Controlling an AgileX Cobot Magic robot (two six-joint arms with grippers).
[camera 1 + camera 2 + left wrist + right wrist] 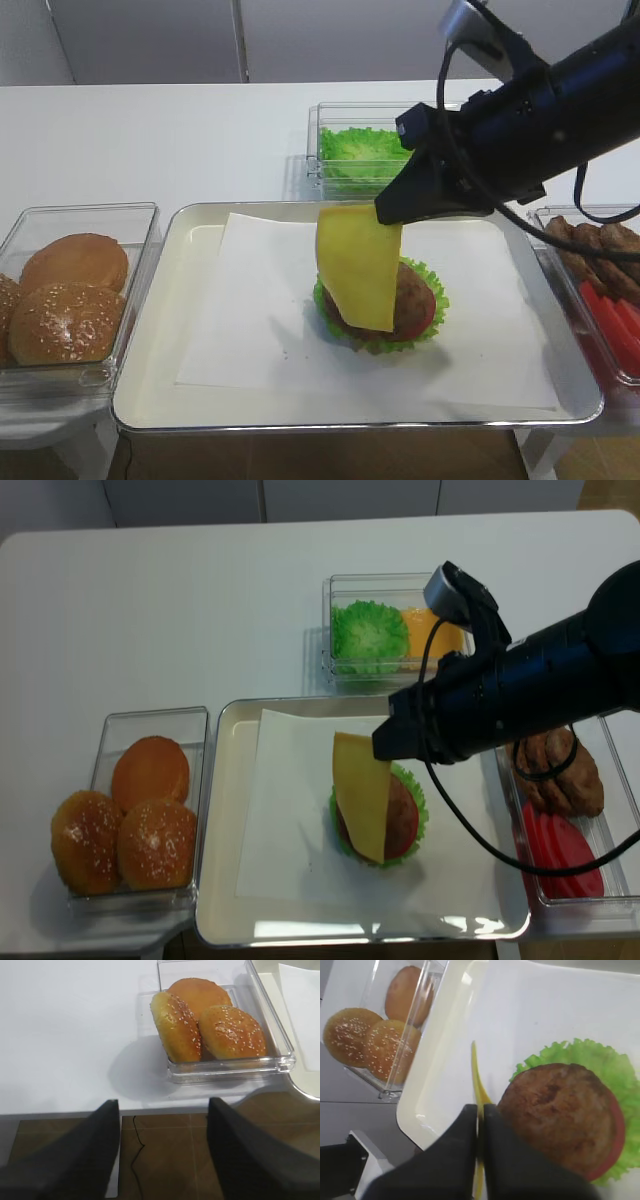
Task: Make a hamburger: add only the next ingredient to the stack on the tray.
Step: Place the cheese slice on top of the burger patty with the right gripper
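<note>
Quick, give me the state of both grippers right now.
Left gripper: open, holding nothing, off the table edge near the buns.
Right gripper: shut on the cheese slice, which hangs over the stack.

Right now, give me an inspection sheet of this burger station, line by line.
Surface: white table, nothing spilled.
Job's things: cheese slice hangs from the right gripper, its lower edge draped over the stack on the tray.
Clutter: bun bin, lettuce bin, patty and tomato bin.
Grippers: right shut on the cheese; left gripper open, off the table's edge.
Cables: black cable loops below the right arm.
Surroundings: brown floor.
</note>
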